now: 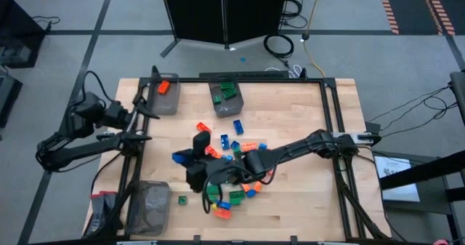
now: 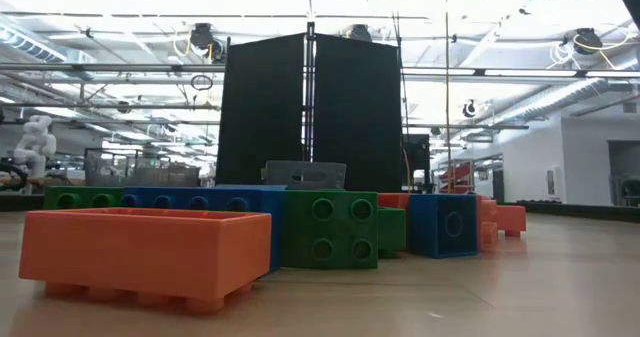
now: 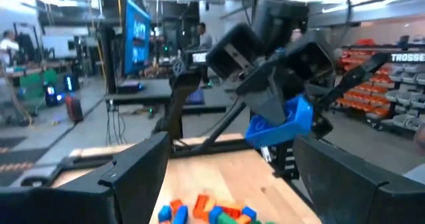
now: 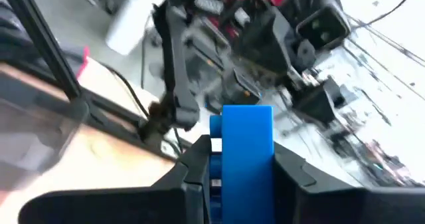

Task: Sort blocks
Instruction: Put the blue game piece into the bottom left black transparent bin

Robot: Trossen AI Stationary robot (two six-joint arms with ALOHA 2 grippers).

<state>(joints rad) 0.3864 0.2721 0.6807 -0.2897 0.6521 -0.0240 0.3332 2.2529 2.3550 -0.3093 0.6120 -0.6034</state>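
Workshop floor and shelving surround a pale wooden table (image 1: pixel 290 201), the widest thing in sight. On it stand three dark translucent bins: one (image 1: pixel 166 98) with an orange brick and one (image 1: pixel 227 99) with green bricks, both well beyond the right gripper, and a third (image 1: pixel 149 207) close to its left.

Both arms are next in size. The left gripper (image 1: pixel 143 121) waits at the table's left edge, fingers spread and empty. The right gripper (image 4: pixel 232 177) hangs over the heap of blocks (image 1: pixel 236 169), closed on a blue brick (image 4: pixel 247 156) that stands upright between its fingers, above the rest of the heap.

Such bricks look light, rigid and smooth-sided. I judge a pinch across two flat opposite walls safest; studs and corners invite slipping, and light pressure should suffice.
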